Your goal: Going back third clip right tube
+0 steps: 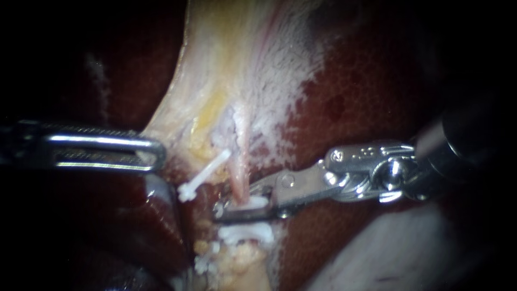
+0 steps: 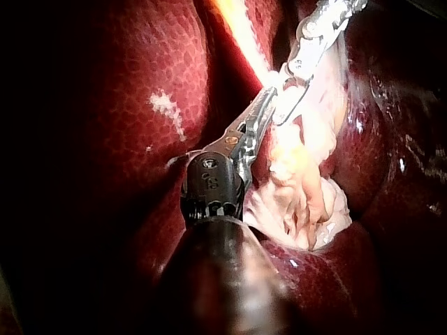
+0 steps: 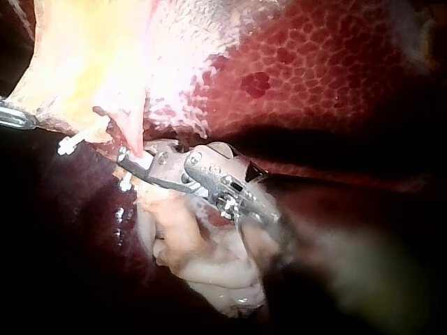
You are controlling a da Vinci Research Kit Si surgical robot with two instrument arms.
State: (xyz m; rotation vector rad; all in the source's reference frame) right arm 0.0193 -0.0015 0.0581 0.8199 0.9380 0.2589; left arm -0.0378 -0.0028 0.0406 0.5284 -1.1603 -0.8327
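Note:
A pink tube, the right one, runs down from the pale gallbladder. My right instrument comes in from the right, its jaws open around this tube. A white clip sits across the tube between them. A second white clip lies just below. Another white clip lies slanted on the tube to the left. My left instrument is shut on the gallbladder's edge and pulls it leftward. In the right wrist view, the right instrument straddles the tube.
Dark red liver surrounds the site on both sides. Yellow fatty bits sit under the lower clip. A pale fold of tissue lies below the right instrument's shaft.

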